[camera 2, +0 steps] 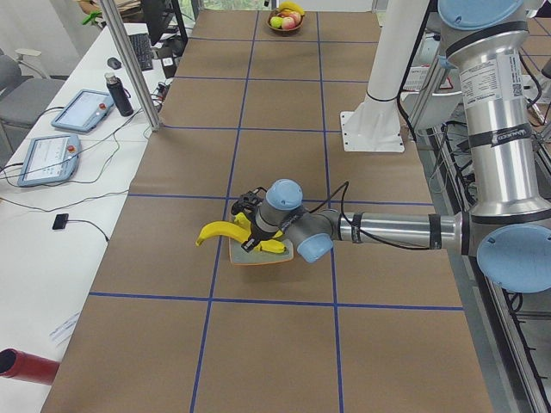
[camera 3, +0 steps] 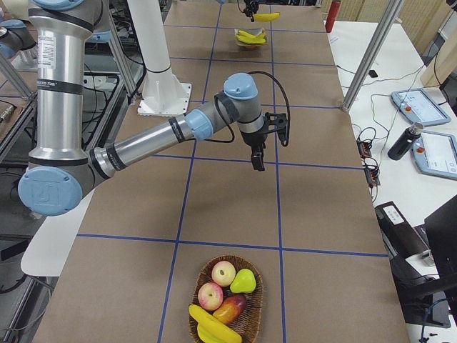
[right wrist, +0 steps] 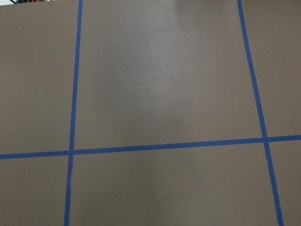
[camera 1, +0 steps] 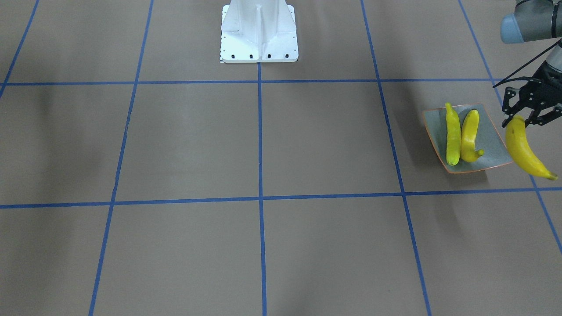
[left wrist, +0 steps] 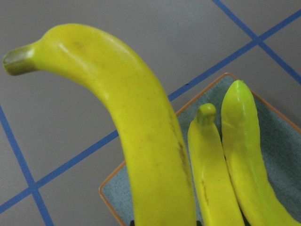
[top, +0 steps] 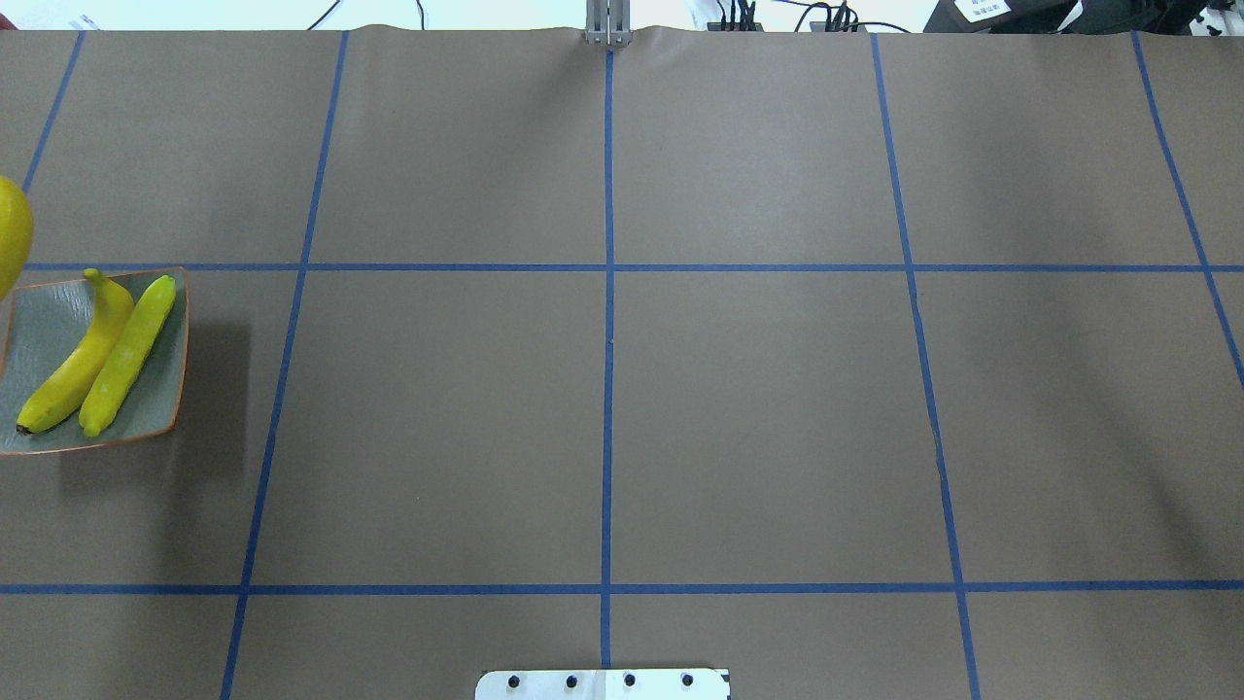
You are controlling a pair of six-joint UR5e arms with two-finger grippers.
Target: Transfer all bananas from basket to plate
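Observation:
My left gripper (camera 1: 522,119) is shut on the blossom end of a yellow banana (camera 1: 526,151) and holds it in the air just beside the plate's edge. The square grey-green plate (camera 1: 491,145) with an orange rim holds two bananas, one (camera 1: 453,136) next to the other (camera 1: 470,137). The left wrist view shows the held banana (left wrist: 155,141) over the plate's corner (left wrist: 280,141). The plate (top: 44,316) sits at the far left of the overhead view. My right gripper (camera 3: 257,161) hangs above bare table; it is open.
A woven basket (camera 3: 251,314) near the right end of the table holds a banana (camera 3: 214,327), apples and a pear. The white robot base (camera 1: 259,33) stands at the table's back middle. The right wrist view shows only brown table with blue tape lines.

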